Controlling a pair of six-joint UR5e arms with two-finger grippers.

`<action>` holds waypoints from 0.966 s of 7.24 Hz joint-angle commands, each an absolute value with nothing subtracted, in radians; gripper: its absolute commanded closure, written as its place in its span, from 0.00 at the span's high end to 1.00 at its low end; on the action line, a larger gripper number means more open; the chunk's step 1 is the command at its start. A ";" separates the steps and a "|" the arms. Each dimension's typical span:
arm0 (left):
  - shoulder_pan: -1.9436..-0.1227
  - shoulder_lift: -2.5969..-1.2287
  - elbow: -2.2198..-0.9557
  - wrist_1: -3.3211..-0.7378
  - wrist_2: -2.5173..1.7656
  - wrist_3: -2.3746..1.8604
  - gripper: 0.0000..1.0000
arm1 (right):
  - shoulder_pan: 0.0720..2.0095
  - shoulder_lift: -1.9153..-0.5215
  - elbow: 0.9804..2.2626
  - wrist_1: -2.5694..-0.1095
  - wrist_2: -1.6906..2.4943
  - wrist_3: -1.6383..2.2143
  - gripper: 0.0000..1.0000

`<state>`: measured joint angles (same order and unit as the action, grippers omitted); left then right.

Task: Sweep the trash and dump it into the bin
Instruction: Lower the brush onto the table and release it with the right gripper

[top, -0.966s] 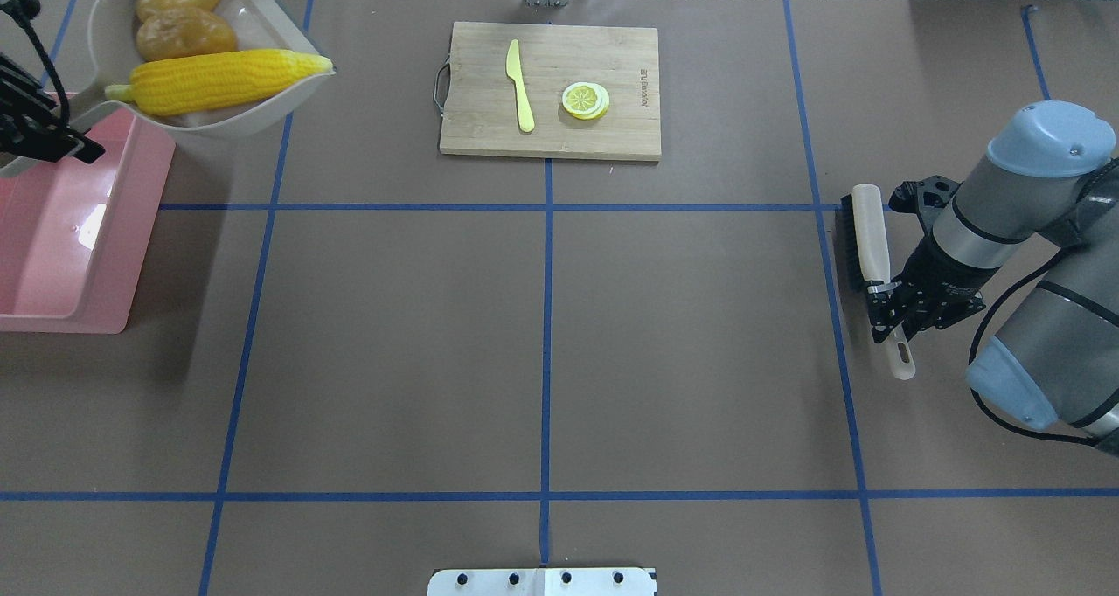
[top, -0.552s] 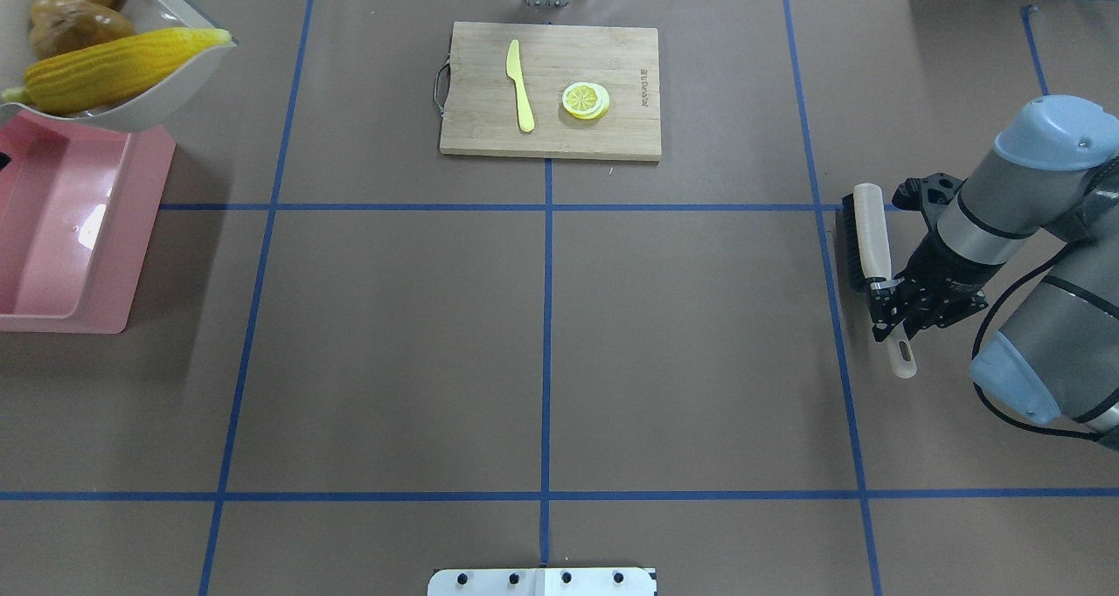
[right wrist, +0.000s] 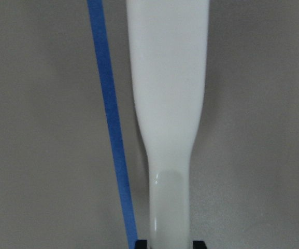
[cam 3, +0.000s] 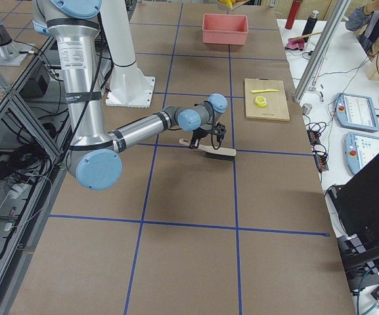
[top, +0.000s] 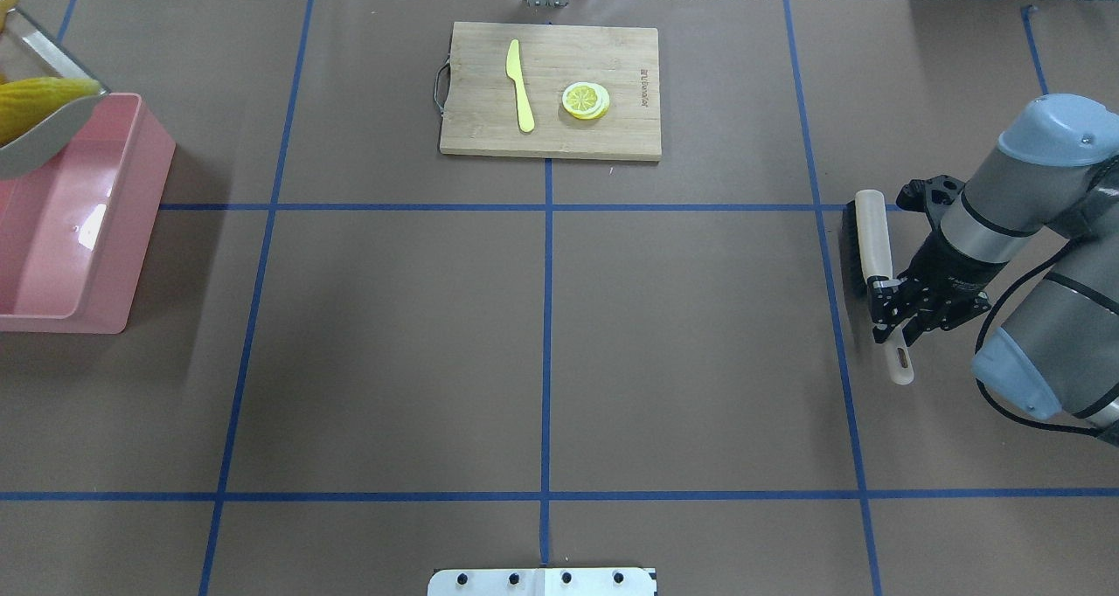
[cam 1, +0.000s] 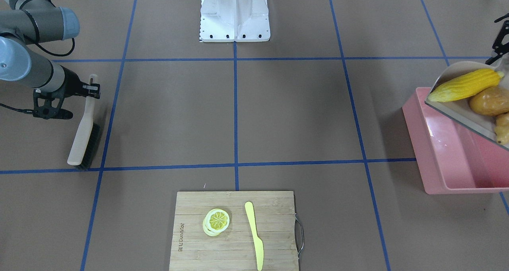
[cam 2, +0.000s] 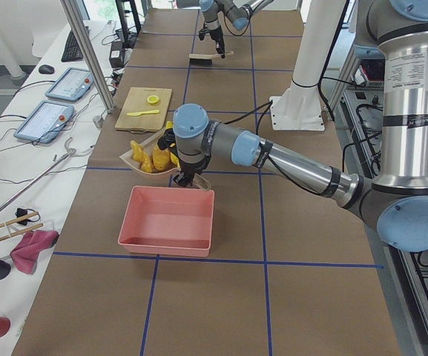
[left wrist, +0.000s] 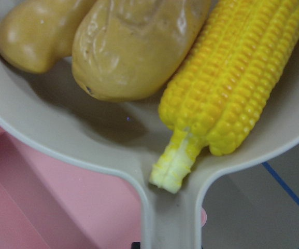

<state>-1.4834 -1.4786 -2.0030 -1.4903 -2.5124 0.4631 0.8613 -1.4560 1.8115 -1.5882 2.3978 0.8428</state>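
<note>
My left gripper (cam 2: 182, 178) is shut on the handle of the beige-grey dustpan (cam 1: 453, 106) and holds it tilted above the pink bin (cam 1: 437, 155). The yellow corn cob (cam 1: 465, 85), brown potato (cam 1: 487, 100) and tan ginger root (cam 1: 503, 128) lie in the pan. The left wrist view shows the corn (left wrist: 237, 88), potato (left wrist: 133, 46) and ginger (left wrist: 32, 33) up close, with pink bin below. In the overhead view only the pan's corner (top: 44, 133) shows over the bin (top: 87, 229). My right gripper (top: 887, 303) is shut on the handle of the brush (top: 870, 238), whose bristles rest on the table.
A wooden cutting board (top: 551, 133) at the far middle carries a pale yellow knife (top: 520, 85) and lemon slices (top: 586, 100). The white robot base (cam 1: 234, 12) stands at the near edge. Blue tape lines cross the brown table.
The dustpan with the three toy foods has moved left, out over the pink bin and mostly out of the overhead view. The right arm with the brush has shifted only slightly.
</note>
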 commanded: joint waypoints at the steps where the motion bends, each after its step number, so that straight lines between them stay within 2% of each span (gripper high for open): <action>1: -1.569 -1.372 -1.996 -1.488 -2.536 0.652 0.00 | 0.865 -1.456 1.809 -1.586 2.402 0.844 0.76; 2: -1.606 -1.344 -1.994 -1.441 -2.536 0.776 0.00 | 0.871 -1.456 1.809 -1.586 2.402 0.833 1.00; 5: -1.696 -1.312 -1.976 -1.298 -2.524 1.049 0.00 | 0.902 -1.454 1.819 -1.583 2.399 0.824 1.00; 7: -1.701 -1.333 -1.913 -1.203 -2.513 1.204 0.00 | 1.022 -1.431 1.824 -1.586 2.329 0.716 1.00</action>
